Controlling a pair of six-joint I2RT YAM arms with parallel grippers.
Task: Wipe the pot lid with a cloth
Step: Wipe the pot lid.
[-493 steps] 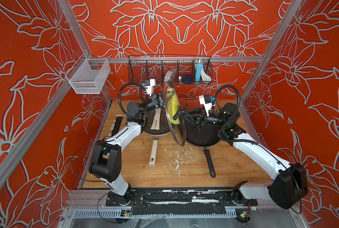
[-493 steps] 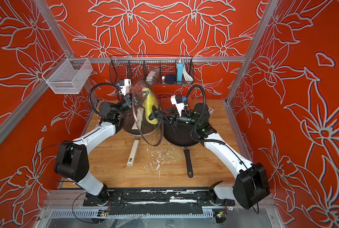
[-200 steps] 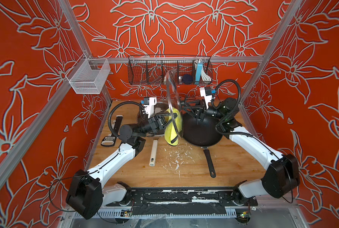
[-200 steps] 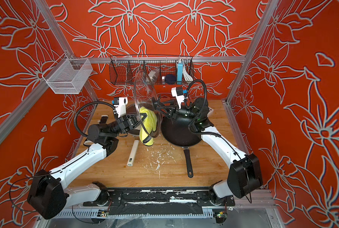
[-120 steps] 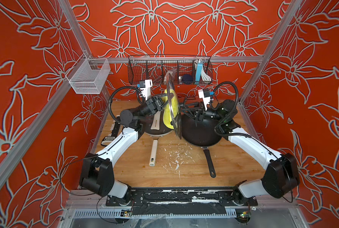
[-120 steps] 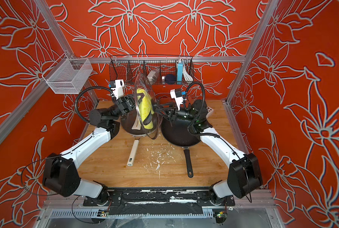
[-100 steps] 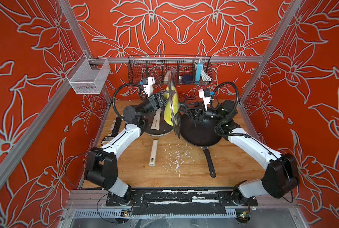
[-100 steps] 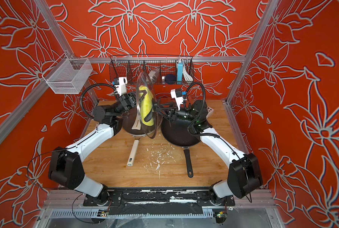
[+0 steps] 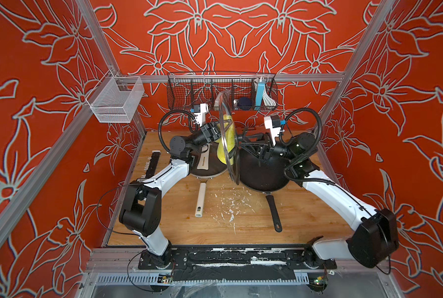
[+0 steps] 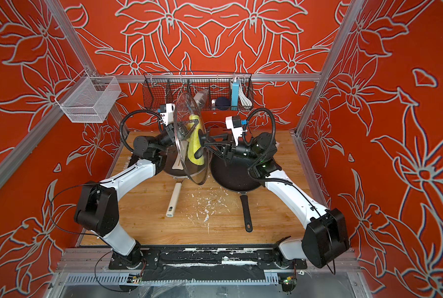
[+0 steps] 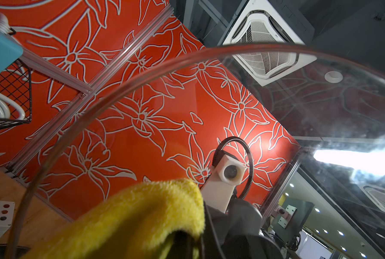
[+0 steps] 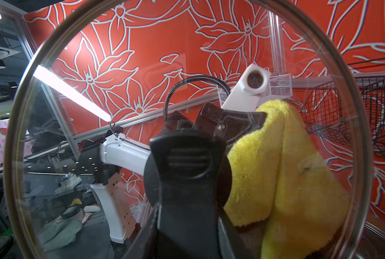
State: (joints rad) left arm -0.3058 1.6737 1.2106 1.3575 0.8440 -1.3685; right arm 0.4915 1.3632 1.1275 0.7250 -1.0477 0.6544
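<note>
The pot lid (image 9: 231, 165) is a clear glass disc with a metal rim, held upright on edge above the two pans; it also shows in the other top view as the lid (image 10: 189, 165). My right gripper (image 10: 206, 144) is shut on the lid's black handle (image 12: 187, 161). The fluffy yellow cloth (image 10: 196, 152) lies pressed against the lid's far face and shows through the glass as the cloth (image 12: 276, 179). My left gripper (image 9: 216, 131) is shut on the cloth (image 11: 142, 215), which covers its fingertips in the left wrist view.
Under the lid stand a steel pan (image 9: 202, 171) with a cream handle and a black frying pan (image 9: 261, 178). A pale spatula (image 9: 205, 157) lies in the steel pan. White flakes (image 9: 228, 206) litter the wooden table. A black wire basket (image 9: 223, 90) and a white mesh basket (image 9: 117, 100) hang behind.
My left gripper has carried the cloth up the lid's face, from near its lower edge towards its upper half. The right gripper keeps the lid upright, almost in the same place.
</note>
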